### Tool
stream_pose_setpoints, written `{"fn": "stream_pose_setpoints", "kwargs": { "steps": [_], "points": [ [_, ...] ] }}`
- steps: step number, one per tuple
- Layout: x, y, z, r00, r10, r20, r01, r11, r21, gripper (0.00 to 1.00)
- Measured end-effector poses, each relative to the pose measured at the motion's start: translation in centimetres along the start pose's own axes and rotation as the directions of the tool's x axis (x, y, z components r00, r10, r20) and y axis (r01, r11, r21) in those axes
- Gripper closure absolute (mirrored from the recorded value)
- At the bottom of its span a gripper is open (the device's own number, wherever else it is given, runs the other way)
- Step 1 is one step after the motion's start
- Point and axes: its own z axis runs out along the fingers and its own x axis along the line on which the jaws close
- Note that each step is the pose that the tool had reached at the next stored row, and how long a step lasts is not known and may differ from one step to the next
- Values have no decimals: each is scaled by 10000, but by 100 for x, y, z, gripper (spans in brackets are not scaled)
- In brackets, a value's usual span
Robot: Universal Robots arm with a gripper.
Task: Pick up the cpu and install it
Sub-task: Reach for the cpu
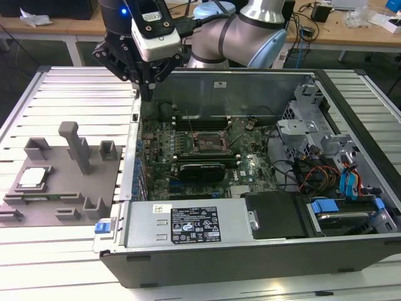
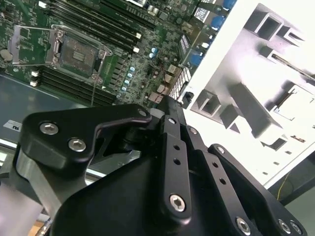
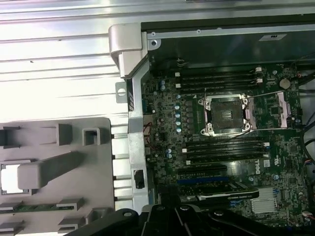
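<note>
My tool point(image 1: 146, 93) hung closed and empty above the computer case point(image 1: 250, 251) wall on the exterior view's left. The cpu point(image 1: 32, 177) lay flat on the grey fixture plate point(image 1: 69, 188), well apart further left, on the slatted desk point(image 1: 75, 100). The motherboard socket point(image 1: 210, 143) stood empty.

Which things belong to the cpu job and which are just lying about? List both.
Job: cpu, socket, gripper, fixture plate.
Lying about: power supply, cables.
</note>
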Motion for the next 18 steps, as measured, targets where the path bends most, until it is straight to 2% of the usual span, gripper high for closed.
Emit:
{"fn": "stream_pose_setpoints", "kwargs": {
  "steps": [14,18],
  "points": [
    [237,-14,-6,10000,0,2,0,10000,0,89],
    [329,-20,-9,10000,0,9,0,10000,-1,89]
  ]
}}
